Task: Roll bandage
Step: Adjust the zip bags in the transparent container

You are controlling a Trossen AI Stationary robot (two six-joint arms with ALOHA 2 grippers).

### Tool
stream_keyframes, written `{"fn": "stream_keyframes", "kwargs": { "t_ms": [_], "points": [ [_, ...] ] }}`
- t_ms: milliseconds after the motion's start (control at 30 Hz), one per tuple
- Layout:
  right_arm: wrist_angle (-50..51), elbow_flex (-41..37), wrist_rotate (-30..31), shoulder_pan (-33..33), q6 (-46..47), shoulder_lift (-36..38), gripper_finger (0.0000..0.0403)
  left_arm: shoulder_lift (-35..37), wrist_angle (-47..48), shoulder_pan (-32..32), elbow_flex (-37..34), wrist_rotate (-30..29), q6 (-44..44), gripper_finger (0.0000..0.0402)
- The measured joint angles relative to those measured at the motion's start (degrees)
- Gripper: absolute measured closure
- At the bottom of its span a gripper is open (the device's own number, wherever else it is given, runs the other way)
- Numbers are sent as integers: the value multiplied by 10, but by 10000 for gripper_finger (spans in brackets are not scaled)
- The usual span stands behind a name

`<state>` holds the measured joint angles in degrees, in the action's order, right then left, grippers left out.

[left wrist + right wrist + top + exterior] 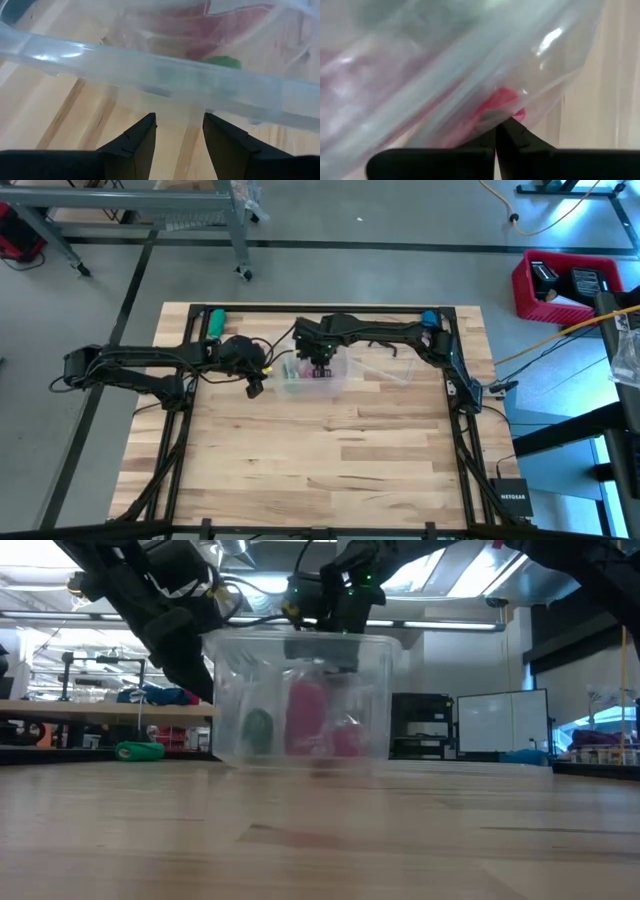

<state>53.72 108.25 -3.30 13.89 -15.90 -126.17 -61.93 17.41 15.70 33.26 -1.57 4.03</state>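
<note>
A clear plastic box [315, 377] stands on the table at its far middle. Inside it the red-pink bandage [312, 718] stands upright beside a small green thing [258, 728]. My right gripper [320, 365] reaches down into the box from above and is shut at the bandage's top; clear plastic blurs most of the right wrist view. My left gripper [257, 383] is open and empty just left of the box. In the left wrist view its fingers [137, 145] stand short of the box's rim [150, 62]. My right gripper pinches the red-pink bandage [504, 97] between its two shut fingertips, coming from above and pointing down into the box. The bandage hangs below the fingers, its lower end [325, 745] at the box's floor. Clear plastic hides which part of the strip is held.
A green roll [215, 321] lies at the far left corner, and it also shows in the low view [140, 750]. A flat clear lid [385, 366] lies right of the box. A blue thing [430, 318] sits at the far right. The near half of the table [320, 470] is bare wood.
</note>
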Motion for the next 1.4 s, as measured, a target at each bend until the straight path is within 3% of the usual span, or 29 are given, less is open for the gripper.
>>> {"fn": "stream_keyframes", "kwargs": {
  "t_ms": [233,333,633,967,1200,1400],
  "points": [
    [-52,-1,-81,0,38,-2,402,-1,-1,-8,0,1,0,247],
    [-67,-2,-89,-1,55,-2,402,-1,0,-12,0,0,0,247],
    [73,53,56,-1,7,-2,402,-1,-3,-12,0,-1,1,247],
    [236,118,64,-1,-9,1,402,-1,-1,-12,0,-1,2,247],
    [232,37,60,0,-66,-3,402,-1,-6,-12,0,-1,0,247],
    [169,-7,1,-3,-84,2,402,-1,-6,-12,0,-1,0,247]
  ]
}}
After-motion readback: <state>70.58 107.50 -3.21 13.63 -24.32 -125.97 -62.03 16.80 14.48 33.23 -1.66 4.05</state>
